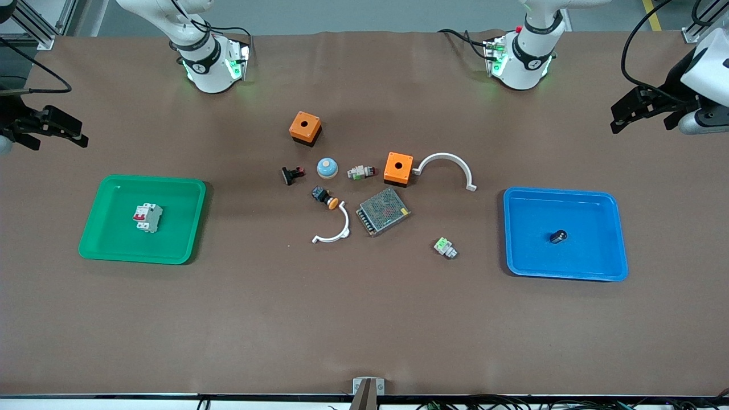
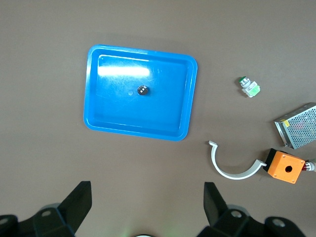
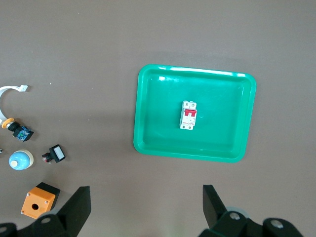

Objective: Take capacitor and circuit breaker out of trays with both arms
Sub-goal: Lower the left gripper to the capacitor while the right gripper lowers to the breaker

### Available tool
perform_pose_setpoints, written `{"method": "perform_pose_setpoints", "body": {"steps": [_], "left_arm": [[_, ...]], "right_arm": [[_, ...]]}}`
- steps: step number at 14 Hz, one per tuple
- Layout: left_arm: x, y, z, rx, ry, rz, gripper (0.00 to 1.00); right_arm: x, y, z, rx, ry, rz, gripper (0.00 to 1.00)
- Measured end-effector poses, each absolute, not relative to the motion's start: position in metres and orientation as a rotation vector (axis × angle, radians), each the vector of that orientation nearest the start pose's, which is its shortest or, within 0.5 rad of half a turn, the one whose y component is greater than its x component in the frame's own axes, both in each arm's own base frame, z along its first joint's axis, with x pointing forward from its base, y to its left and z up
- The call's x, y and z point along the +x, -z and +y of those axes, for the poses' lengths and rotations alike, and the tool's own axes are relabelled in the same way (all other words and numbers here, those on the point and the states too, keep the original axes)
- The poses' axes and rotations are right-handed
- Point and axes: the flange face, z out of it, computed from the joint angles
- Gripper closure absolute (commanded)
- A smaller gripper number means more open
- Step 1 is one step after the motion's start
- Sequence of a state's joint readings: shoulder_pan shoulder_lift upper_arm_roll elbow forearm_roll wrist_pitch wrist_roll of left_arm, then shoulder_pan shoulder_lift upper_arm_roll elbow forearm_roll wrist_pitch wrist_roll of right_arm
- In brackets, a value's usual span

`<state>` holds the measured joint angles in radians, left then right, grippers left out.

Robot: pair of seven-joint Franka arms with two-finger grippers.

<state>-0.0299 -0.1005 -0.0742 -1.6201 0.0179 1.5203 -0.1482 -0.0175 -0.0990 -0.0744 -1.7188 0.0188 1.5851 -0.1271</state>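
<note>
**Both end effectors raised and spread, nothing grasped yet**

The small white rectangular circuit breaker with red levers (image 1: pixel 148 217) is seen lying flat in the middle of the shallow green plastic tray (image 1: pixel 97 228), at the right arm's end of the brown worktop (image 1: pixel 364 330). The tiny black cylindrical capacitor with a silvery end (image 1: pixel 558 236) is found near the centre of the shallow blue plastic tray (image 1: pixel 618 250), at the left arm's end.

The right end effector (image 1: pixel 48 132) is held high over the worktop, at about 11 o'clock from the green tray; its fingers are spread wide and nothing is carried. The left end effector (image 1: pixel 646 111) is held over the worktop at about 1 o'clock from the blue tray, also released and empty.

Some risks can be judged. The capacitor is round and very small, so it may roll or be pushed away if the fingers are closed off centre. The light trays may be dragged or tipped if a rim is touched during the descent. The circuit breaker may be twisted if it is gripped across its levers. The loose white curved clip (image 1: pixel 447 168) beside an orange box lies close to the blue tray.
</note>
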Motion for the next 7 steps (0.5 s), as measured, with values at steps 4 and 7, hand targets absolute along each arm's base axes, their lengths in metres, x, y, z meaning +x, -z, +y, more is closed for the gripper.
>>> {"method": "perform_pose_setpoints", "body": {"steps": [4,7], "left_arm": [[0.515,-0.651,-0.054,-3.116,0.008,-0.071,0.00],[0.527,-0.629,-0.050,-3.112,-0.066,-0.081,0.00]], "right_arm": [[0.520,-0.608,-0.047,-3.110,-0.057,-0.055,0.00],[0.520,-0.608,-0.047,-3.110,-0.061,-0.055,0.00]]}}
